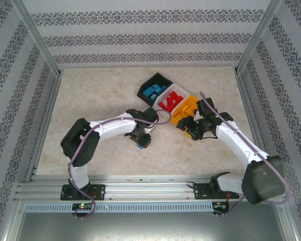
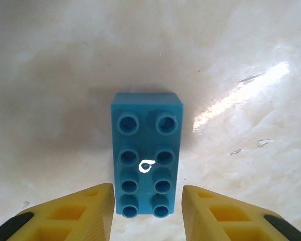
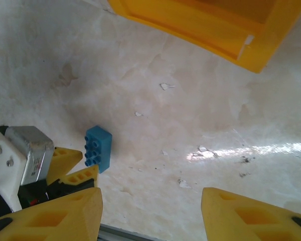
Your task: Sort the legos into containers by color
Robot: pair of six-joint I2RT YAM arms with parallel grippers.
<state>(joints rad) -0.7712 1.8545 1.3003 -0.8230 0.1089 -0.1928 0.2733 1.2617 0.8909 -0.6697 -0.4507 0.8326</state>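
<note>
Presently, blue lego (image 2: 145, 150): flat on desk (image 2: 241, 60), studs up, near end between left fingers (image 2: 90, 208)
Long axis: runs along the reach of the left fingers, so they close across its short width
Left grip: narrow, flanking; sliver of desk shows on 1 side, not clamped
Right fingers (image 3: 65, 211): wide, empty, by orange bin (image 3: 200, 25), farther off
Target, judged: black bin (image 1: 160, 77) holding blue bricks (image 1: 153, 92)
</note>
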